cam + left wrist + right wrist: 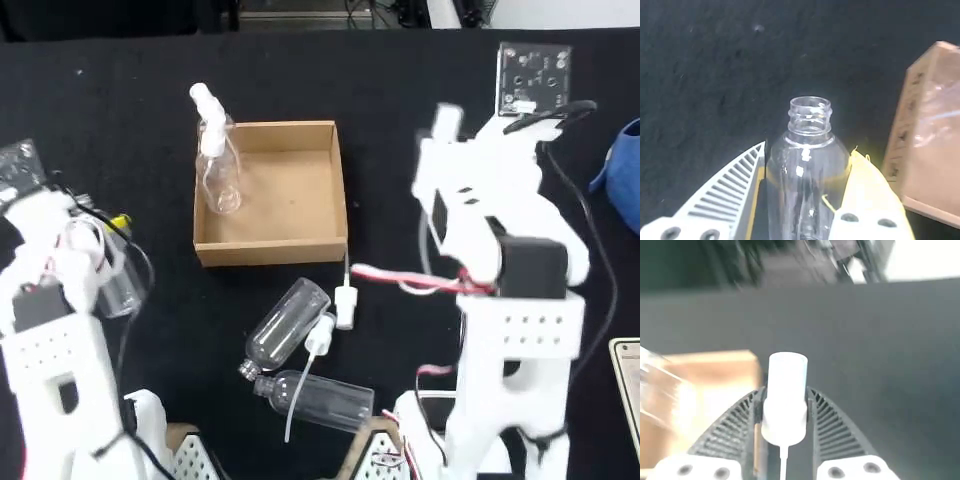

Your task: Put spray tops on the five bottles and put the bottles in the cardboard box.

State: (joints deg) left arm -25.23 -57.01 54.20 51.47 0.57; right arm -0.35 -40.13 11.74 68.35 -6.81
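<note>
Looking down on the matte black tabletop (120, 80), I see the square cardboard box (290, 215) toward its far edge, with a capped clear bottle (218, 170) inside against one wall. Two uncapped bottles (286, 324) lie near the near edge beside loose spray tops (345, 303). My left jaws clamp a threaded-neck clear bottle (809, 125). My right jaws pinch a smooth white spray top (786, 375).
</note>
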